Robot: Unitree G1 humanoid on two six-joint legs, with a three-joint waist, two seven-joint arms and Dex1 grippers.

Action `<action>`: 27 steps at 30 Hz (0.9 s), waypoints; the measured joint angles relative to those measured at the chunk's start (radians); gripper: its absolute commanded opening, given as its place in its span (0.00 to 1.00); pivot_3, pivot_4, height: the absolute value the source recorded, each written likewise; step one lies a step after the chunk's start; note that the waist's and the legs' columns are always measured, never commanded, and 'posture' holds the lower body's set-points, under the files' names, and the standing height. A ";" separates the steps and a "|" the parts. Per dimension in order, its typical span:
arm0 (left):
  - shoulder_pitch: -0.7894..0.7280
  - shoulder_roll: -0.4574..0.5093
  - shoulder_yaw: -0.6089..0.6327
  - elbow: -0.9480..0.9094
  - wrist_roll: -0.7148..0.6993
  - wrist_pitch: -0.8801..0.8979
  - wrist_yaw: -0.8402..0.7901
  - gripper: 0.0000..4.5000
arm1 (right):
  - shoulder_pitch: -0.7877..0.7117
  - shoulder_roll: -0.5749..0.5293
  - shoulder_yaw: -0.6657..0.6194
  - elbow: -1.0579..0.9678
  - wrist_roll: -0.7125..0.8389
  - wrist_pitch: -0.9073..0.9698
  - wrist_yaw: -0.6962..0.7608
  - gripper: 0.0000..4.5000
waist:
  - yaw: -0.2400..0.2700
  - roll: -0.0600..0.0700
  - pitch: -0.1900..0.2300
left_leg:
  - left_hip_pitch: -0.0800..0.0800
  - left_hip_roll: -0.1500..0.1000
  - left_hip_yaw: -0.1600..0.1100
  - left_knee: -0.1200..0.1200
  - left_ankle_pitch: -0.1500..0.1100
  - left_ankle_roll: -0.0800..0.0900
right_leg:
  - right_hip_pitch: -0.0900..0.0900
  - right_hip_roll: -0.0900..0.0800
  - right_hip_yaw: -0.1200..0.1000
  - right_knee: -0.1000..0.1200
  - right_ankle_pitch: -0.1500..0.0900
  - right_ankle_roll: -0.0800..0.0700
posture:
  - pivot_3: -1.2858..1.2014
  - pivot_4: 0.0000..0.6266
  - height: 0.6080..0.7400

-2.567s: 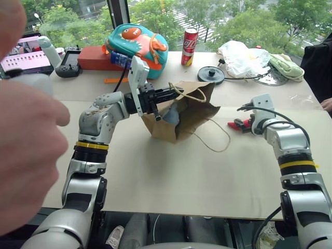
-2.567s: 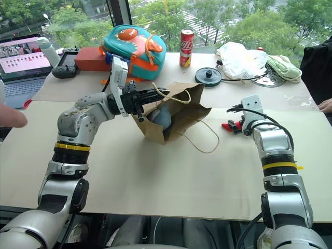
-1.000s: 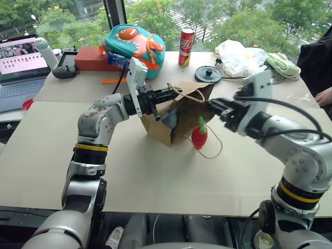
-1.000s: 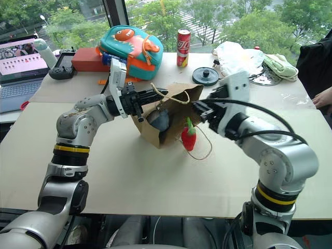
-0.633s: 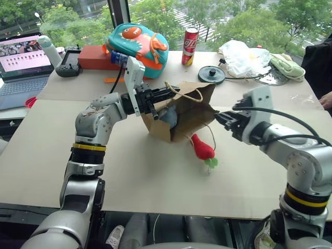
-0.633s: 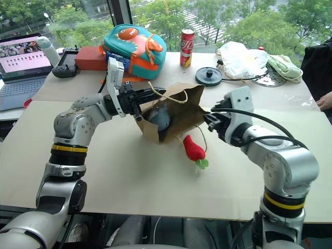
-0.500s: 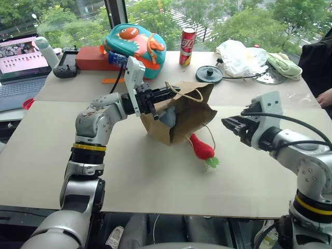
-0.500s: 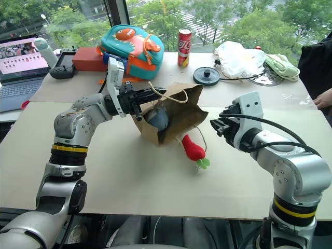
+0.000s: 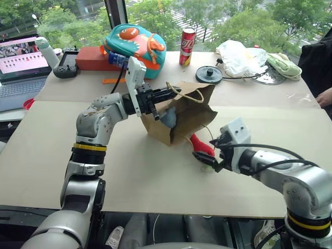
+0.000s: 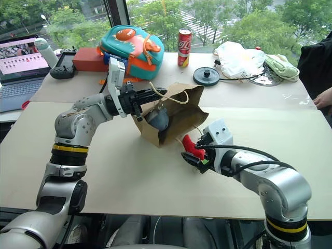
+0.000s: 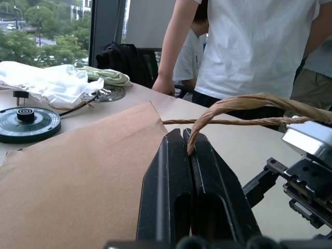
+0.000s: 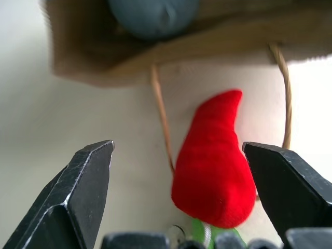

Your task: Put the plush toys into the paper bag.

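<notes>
On the table (image 9: 129,181), the left end effector (image 11: 188,150) pinches the paper bag's cord handle. A grey plush (image 12: 153,15) sits inside; the red chili plush (image 12: 215,166) lies beside the bag between the right end effector (image 12: 176,155)'s spread fingers.

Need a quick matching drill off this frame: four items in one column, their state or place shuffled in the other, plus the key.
Column 1:
1. left gripper
2. right gripper
3. red chili plush
4. grey plush

Column 2:
A. lying on the table outside the paper bag
B. inside the bag's mouth
C. shut on the bag's cord handle
D. open, fingers on either side of the chili

Pairs: 1-C, 2-D, 3-A, 4-B
</notes>
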 measured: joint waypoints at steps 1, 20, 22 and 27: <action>0.000 0.000 0.000 0.000 0.000 0.000 0.000 0.00 | 0.015 -0.001 0.010 0.015 -0.014 -0.015 0.000 0.99 | 0.000 0.000 0.000 | 0.000 0.000 0.000 0.000 0.000 0.000 | 0.000 0.000 0.000 0.000 0.000 0.000 | 0.52 0.24 0.99; 0.000 0.001 -0.002 0.000 0.000 0.000 -0.001 0.00 | 0.055 -0.007 0.051 0.081 -0.072 -0.120 0.012 0.01 | -0.002 0.000 0.000 | 0.000 0.000 0.000 0.000 0.000 0.000 | 0.000 0.000 0.000 0.000 0.000 0.000 | 0.52 0.24 0.99; 0.000 0.001 -0.003 0.000 0.000 0.000 -0.001 0.00 | 0.051 -0.007 0.042 0.073 -0.066 -0.118 0.012 0.01 | -0.002 0.000 0.000 | 0.000 0.000 0.000 0.000 0.000 0.000 | 0.000 0.000 0.000 0.000 0.000 0.000 | 0.52 0.24 0.99; 0.000 0.003 -0.005 0.000 0.000 0.000 -0.001 0.00 | 0.027 -0.056 -0.117 -0.046 0.027 -0.064 0.049 0.01 | 0.000 0.000 0.000 | 0.000 0.000 -0.001 0.000 0.000 0.000 | 0.001 0.000 0.000 0.000 0.000 0.000 | 0.52 0.24 0.99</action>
